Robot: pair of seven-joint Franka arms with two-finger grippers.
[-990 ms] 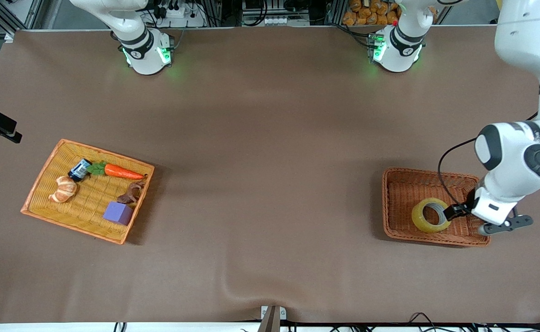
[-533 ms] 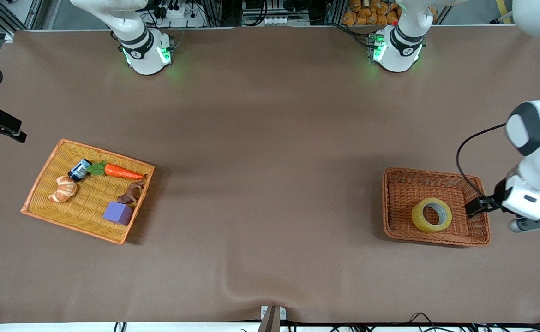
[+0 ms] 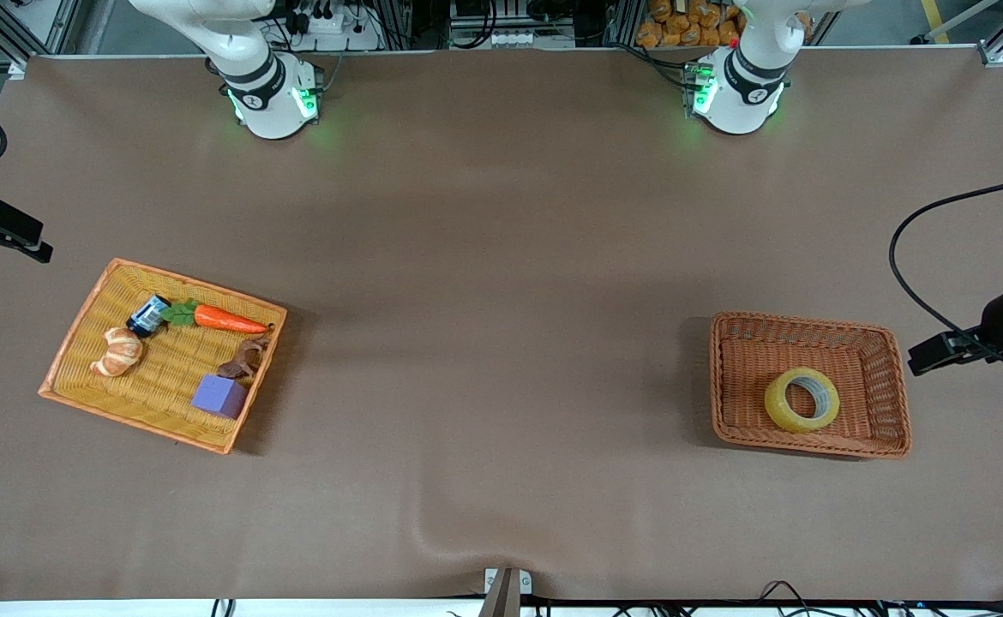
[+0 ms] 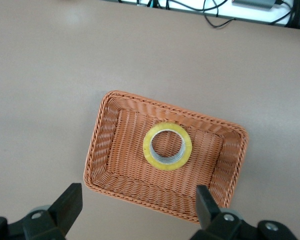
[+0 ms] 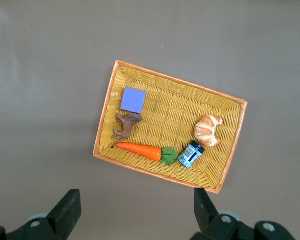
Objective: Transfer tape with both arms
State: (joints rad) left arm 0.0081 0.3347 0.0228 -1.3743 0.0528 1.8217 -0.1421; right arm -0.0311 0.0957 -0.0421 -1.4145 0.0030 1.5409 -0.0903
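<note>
The tape [image 3: 801, 399], a yellowish ring with a wide hole, lies in the brown wicker basket [image 3: 729, 377] toward the left arm's end of the table. It also shows in the left wrist view [image 4: 167, 146]. My left gripper [image 3: 939, 351] is open and empty, up in the air beside that basket at the table's end. In its wrist view [image 4: 137, 197] the jaws stand wide apart, well clear of the tape. My right gripper [image 3: 4, 233] is open and empty in the air beside the yellow basket [image 3: 81, 343]; its wrist view [image 5: 135, 200] shows its jaws wide apart.
The yellow basket [image 5: 230, 145] holds a purple cube [image 3: 219, 395], a carrot [image 3: 223, 319], a croissant [image 3: 117, 351], a small blue jar [image 3: 148, 314] and a brown figure [image 3: 246, 357]. The two arm bases [image 3: 270, 94] [image 3: 737, 90] stand at the table's back edge.
My left gripper has drawn away from the tape, out of the brown basket and up toward the table's end. The tape stays in the basket. The right gripper has barely moved.
</note>
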